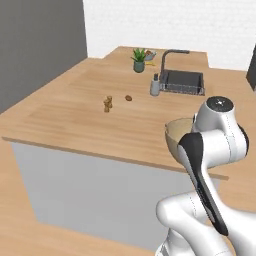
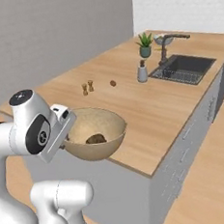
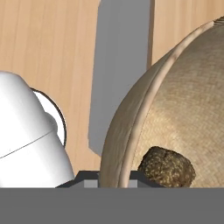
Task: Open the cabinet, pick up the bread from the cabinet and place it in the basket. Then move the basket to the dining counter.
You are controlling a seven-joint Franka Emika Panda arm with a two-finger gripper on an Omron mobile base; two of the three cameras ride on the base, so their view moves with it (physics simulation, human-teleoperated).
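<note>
Left base view: the basket [image 1: 175, 134] shows as a tan rim just behind the arm's white wrist, at the near edge of the dining counter [image 1: 75, 110]. Farther along the top stand a sink [image 1: 182, 81], a potted plant [image 1: 139, 60] and a few small brown items.

Right base view: the basket [image 2: 94, 132] is held at the near corner of the counter [image 2: 157, 104], partly overhanging its edge (whether its base touches the wood cannot be told). The bread [image 2: 95, 139] lies inside it, on the bottom.

Hand view: the gripper [image 3: 109, 177] straddles the basket rim [image 3: 140, 118], one finger tip on each side; it appears closed on the rim. The bread [image 3: 167, 166] rests just inside.

Judged progress: bread retrieved and placed in the basket; basket brought to the counter. Remaining: setting it fully on the top and letting go.
</note>
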